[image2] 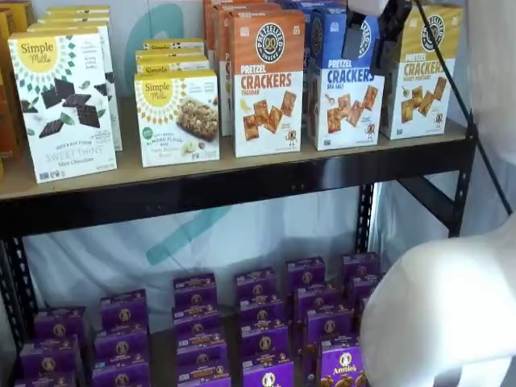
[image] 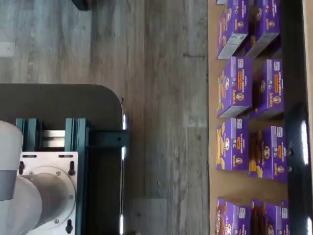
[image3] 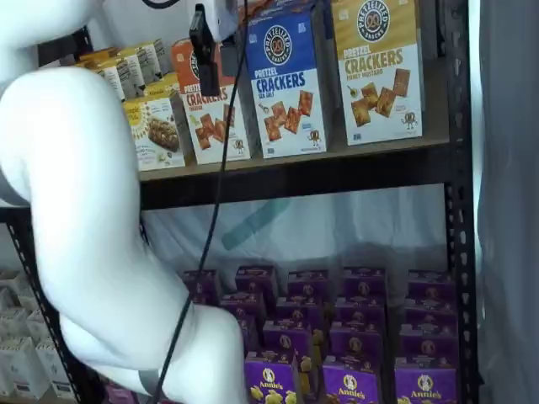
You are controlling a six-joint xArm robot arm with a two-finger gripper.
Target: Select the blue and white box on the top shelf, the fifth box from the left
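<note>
Nearest to us is the white robot arm [image3: 84, 236], a broad blurred mass filling the left half of one shelf view and bulging into the lower right corner of a shelf view [image2: 447, 314]. From it a black cable [image3: 215, 210] runs up toward the gripper [image3: 205, 46], which shows at the upper left of centre as two dark fingers side by side in front of the orange-topped Cheddar box [image3: 221, 118]. In a shelf view the gripper [image2: 373, 36] hangs at the top edge, right of centre, its two dark fingers overlapping the blue upper part of the blue and white box [image2: 345, 101]; we cannot tell whether the fingers are parted or closed, nor whether they touch the carton. That box stands upright on the top shelf [image2: 242, 173], in the upper right of the frame, between the Cheddar box [image2: 268, 81] on its left and the yellow-topped box [image2: 419, 76] on its right. In the other shelf view the blue and white box [image3: 286, 93] sits at top centre, on the top shelf [image3: 337, 164]. Further left stand two Simple Mills boxes [image2: 68, 105]. Below, we see rows of small purple boxes [image2: 266, 339] on the lower level. The wrist view shows grey wood-look flooring [image: 161, 98], a dark mount with teal brackets [image: 58, 137] and purple boxes [image: 234, 88] on a tan board.
</note>
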